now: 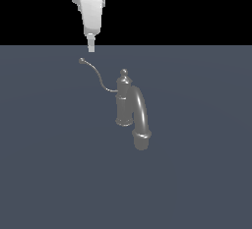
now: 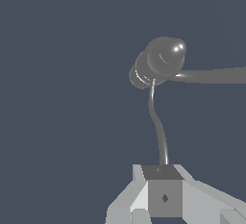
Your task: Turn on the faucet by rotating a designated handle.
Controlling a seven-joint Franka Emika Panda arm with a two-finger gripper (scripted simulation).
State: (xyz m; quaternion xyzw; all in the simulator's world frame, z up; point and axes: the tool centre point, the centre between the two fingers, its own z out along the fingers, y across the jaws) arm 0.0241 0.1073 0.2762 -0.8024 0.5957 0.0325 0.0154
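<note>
The faucet (image 1: 129, 102) stands upright on the flat blue-grey counter (image 1: 44, 164), a little toward the exterior view's right of centre, its cylindrical post topped by a knob finial and its thick arched spout (image 1: 141, 120) curving down toward the camera. The handle (image 1: 96, 75), a thin curved wire lever joined to the post, sweeps up and away toward the exterior view's left and ends in a small ball (image 1: 81, 61). The white arm comes straight down from the top of the exterior view, and the hand (image 1: 91, 47) hangs pointing downward just above the ball and slightly to the exterior view's right of it, apart from it in that view. In the wrist view the hand (image 2: 162, 189) sits at the near end of the lever, which runs from it up to the post; its fingers look drawn close together, but I cannot tell how far they are closed or whether they touch the handle. Behind the counter the background is plain black.
</note>
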